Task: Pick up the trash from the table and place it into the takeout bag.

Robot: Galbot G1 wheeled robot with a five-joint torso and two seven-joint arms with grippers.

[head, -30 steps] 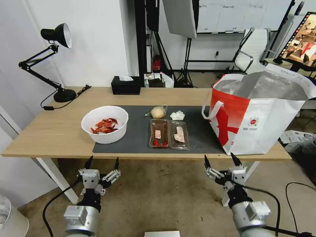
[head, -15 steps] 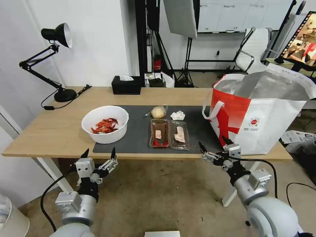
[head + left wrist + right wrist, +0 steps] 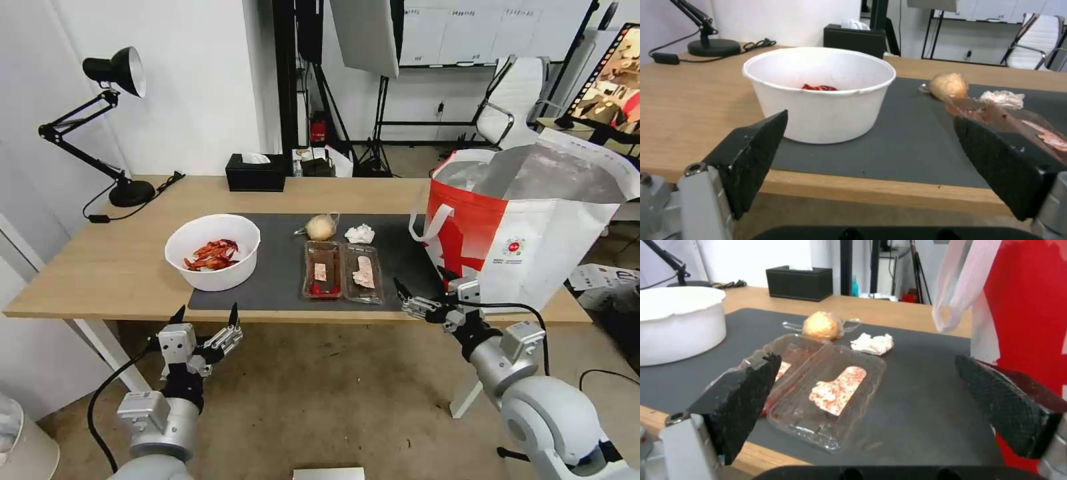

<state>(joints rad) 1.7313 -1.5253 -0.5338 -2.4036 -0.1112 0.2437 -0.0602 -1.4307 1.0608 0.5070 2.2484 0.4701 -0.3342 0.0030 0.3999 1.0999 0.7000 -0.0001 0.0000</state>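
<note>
Right hand (image 3: 421,288) spread wide, holding nothing, at the worktop's (image 3: 107,267) near edge, between tray (image 3: 342,272) and bag (image 3: 527,227). Left hand (image 3: 205,319) also spread and empty, below the near edge in front of the bowl (image 3: 212,252). Bag stands open at the right end, partly on the mat (image 3: 280,273). Bowl of red shells sits on the mat's left edge. Tray lies open mid-mat. Ball (image 3: 321,227) and tissue (image 3: 360,234) sit just beyond it, ball on the left.

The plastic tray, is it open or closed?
Open. The tray lies flat on the mat, its two halves spread side by side, with food scraps showing in each.
</note>
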